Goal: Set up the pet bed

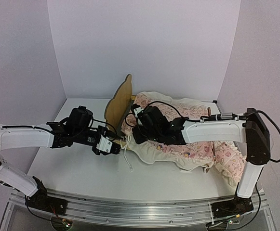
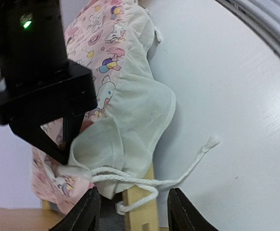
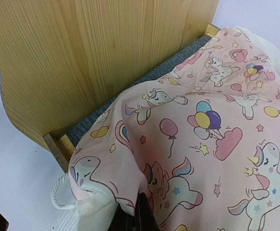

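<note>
Spreading the pink unicorn-print cover [image 3: 217, 134] over the pet bed [image 1: 119, 105], centre of the top view. Pinching a fold of it with the right gripper [image 3: 140, 217], jaws fully closed. Hovering the left gripper [image 2: 134, 208] half open over the white drawstring [image 2: 130, 181] at the bottom of its frame, gripping nothing. Next, probably: closing the left gripper on the cord.

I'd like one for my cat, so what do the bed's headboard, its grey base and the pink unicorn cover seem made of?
Headboard: pale wood, smooth matt finish, grain lines visible; solid or veneer, I can't tell. Grey base: coarse woven fabric, speckled weave showing. Pink unicorn cover: soft printed cloth, probably cotton-like, creasing loosely, with a cream lining.
</note>
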### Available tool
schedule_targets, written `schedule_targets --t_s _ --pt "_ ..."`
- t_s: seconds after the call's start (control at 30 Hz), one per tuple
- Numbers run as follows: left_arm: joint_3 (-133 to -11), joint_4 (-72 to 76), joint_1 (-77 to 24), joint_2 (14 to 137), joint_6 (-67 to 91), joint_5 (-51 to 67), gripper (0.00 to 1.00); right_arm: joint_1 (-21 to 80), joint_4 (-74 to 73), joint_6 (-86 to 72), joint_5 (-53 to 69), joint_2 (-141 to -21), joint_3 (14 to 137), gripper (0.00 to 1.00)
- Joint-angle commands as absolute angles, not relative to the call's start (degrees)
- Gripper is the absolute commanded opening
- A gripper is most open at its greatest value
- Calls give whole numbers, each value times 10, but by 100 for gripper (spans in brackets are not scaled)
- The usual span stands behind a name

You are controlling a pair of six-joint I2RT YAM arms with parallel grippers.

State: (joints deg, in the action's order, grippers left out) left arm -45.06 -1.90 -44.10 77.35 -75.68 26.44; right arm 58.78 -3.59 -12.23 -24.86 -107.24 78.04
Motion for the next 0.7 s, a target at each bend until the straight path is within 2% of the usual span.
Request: schedule_targets --t_s 0.0,0.27,0.47,0.57,0.67 --pt "-413 82 -442 792 -987 244 51 586 -6 -133 -240 -1046 781 0" --pt "-395 149 -436 855 -1095 243 51 586 -4 -137 -234 -1049 781 0" --pt "-406 182 -433 897 -1101 209 47 586 -4 -136 -234 -1041 774 0" --pt "-408 191 -430 906 -1092 195 42 585 -4 -134 -232 -1038 771 0" --pt "-408 199 -430 903 -1079 190 30 585 -4 -133 -232 -1036 768 0"
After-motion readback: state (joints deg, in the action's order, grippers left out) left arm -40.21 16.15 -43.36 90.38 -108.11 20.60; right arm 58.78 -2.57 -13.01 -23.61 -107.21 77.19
